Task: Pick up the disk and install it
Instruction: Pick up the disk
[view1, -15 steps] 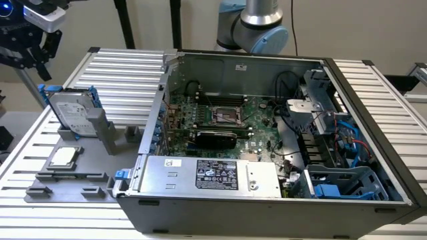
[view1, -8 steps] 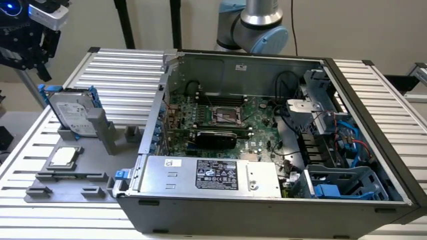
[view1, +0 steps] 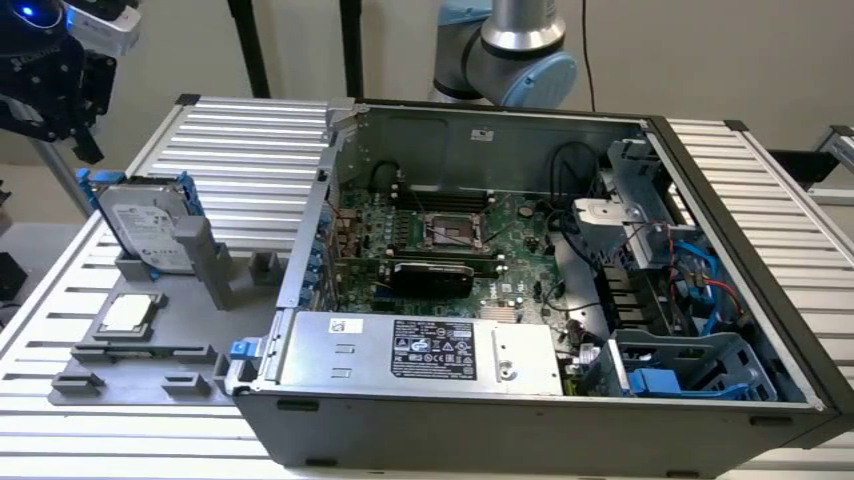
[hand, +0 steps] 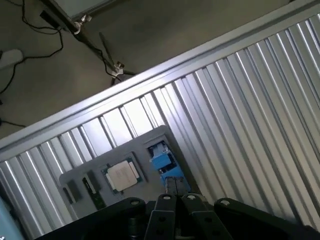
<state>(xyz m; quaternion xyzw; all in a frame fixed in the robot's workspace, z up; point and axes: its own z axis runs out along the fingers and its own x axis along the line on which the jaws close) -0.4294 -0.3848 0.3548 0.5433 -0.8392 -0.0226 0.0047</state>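
The disk (view1: 144, 228), a silver-grey drive with a white label in a blue frame, stands upright in a grey holder (view1: 200, 265) left of the open computer case in the exterior view. My gripper (view1: 83, 135) hangs in the air above it, toward the exterior view's left, clear of it and holding nothing. In the wrist view the disk (hand: 162, 159) appears edge-on as a blue frame well below the gripper (hand: 173, 186), whose two dark fingertips sit pressed together.
An open computer case (view1: 747, 200) holds a motherboard (view1: 454, 235), a silver power-supply box (view1: 420, 350) and a blue-tabbed drive cage (view1: 681, 370). A square processor chip (view1: 127, 313) (hand: 122, 175) lies on the grey fixture plate (view1: 147, 370). The table (view1: 254, 140) is ribbed aluminium.
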